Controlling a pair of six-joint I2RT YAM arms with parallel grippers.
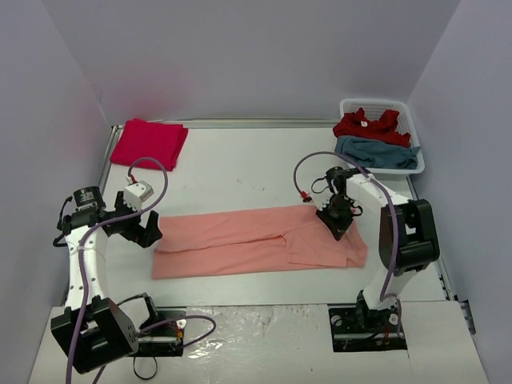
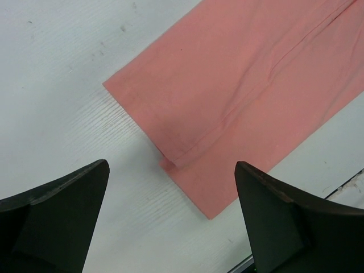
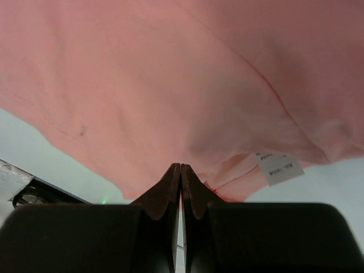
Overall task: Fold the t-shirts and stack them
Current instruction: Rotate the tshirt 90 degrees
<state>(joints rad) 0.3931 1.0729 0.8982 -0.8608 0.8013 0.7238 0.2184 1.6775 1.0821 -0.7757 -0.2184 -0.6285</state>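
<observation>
A salmon-orange t-shirt (image 1: 256, 240) lies on the table as a long flat strip, folded lengthwise. My left gripper (image 1: 150, 232) is open just off the strip's left end, whose corner shows between the fingers in the left wrist view (image 2: 170, 170), with the shirt (image 2: 256, 74) ahead. My right gripper (image 1: 338, 222) sits on the strip's right end. Its fingers are shut (image 3: 181, 168) and pinch the salmon cloth (image 3: 142, 74) near its edge, beside a white label (image 3: 278, 169). A folded crimson t-shirt (image 1: 148, 142) lies at the far left.
A white slotted basket (image 1: 382, 105) stands at the far right and holds a crumpled red t-shirt (image 1: 368, 126) and a teal-blue one (image 1: 376, 152). Grey walls close in the table on three sides. The arm bases stand at the near edge.
</observation>
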